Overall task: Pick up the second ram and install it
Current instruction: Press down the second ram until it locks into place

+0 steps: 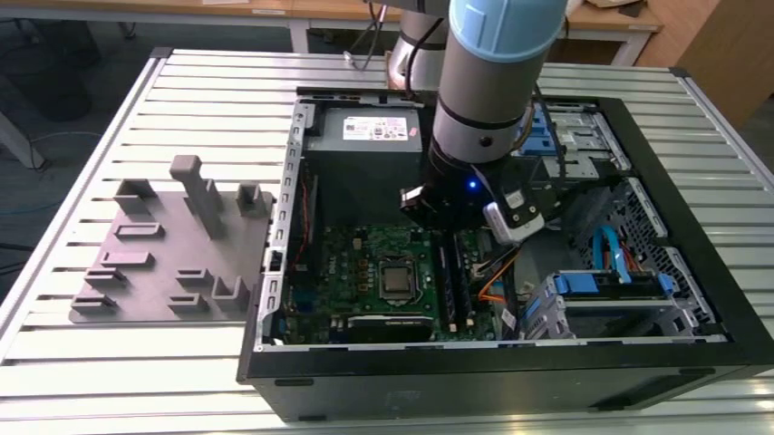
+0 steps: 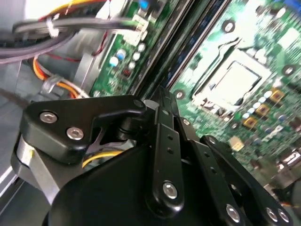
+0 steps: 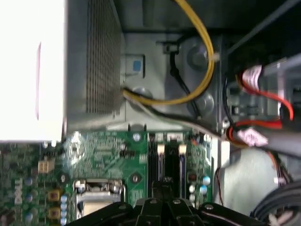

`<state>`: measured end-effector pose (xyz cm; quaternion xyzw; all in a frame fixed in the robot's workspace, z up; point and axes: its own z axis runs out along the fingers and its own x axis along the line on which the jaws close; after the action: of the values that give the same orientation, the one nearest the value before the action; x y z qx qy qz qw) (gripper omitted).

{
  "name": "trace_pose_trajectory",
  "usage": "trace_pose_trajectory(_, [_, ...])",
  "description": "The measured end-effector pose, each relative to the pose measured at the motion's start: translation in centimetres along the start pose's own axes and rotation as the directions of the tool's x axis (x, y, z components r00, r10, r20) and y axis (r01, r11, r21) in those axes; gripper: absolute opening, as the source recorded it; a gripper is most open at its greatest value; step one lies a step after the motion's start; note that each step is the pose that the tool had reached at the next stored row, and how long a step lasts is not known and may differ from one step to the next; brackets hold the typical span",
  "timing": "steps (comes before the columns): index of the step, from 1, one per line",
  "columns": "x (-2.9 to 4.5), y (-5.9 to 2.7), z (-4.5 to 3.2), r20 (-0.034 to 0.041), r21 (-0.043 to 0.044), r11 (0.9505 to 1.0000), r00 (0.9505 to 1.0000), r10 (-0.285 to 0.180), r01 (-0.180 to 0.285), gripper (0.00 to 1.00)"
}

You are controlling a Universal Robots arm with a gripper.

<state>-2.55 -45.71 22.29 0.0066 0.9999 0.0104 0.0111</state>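
My gripper (image 1: 450, 231) hangs low inside the open computer case (image 1: 281, 272), over the far end of the two memory slots (image 1: 455, 285) beside the CPU socket (image 1: 396, 279). In both wrist views the black fingers (image 3: 162, 190) are drawn together to a narrow tip. They are shut on nothing, in line with the slot nearer the socket (image 3: 160, 162). The other slot (image 3: 181, 162) runs parallel beside it. In the second wrist view the gripper (image 2: 160, 96) points at the long dark slots (image 2: 197, 42) next to the silver socket (image 2: 233, 80).
The grey fixture tray (image 1: 169, 245) with its upright blocks lies on the slatted table at the exterior view's left. The power supply (image 1: 362, 136) fills the case's far left corner. Yellow, red and orange cables (image 3: 202, 70) and blue drive bays (image 1: 604, 281) crowd the space beside the slots.
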Motion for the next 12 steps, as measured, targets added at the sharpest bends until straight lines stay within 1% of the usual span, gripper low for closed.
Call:
trace_pose_trajectory(3, [0.05,-1.00,0.01,0.0001,0.0028,1.0000,1.0000,0.000,0.000,0.07])
trace_pose_trajectory(12, [0.06,-3.79,0.12,0.0003,0.0272,0.9996,1.0000,-0.001,0.001,0.07])
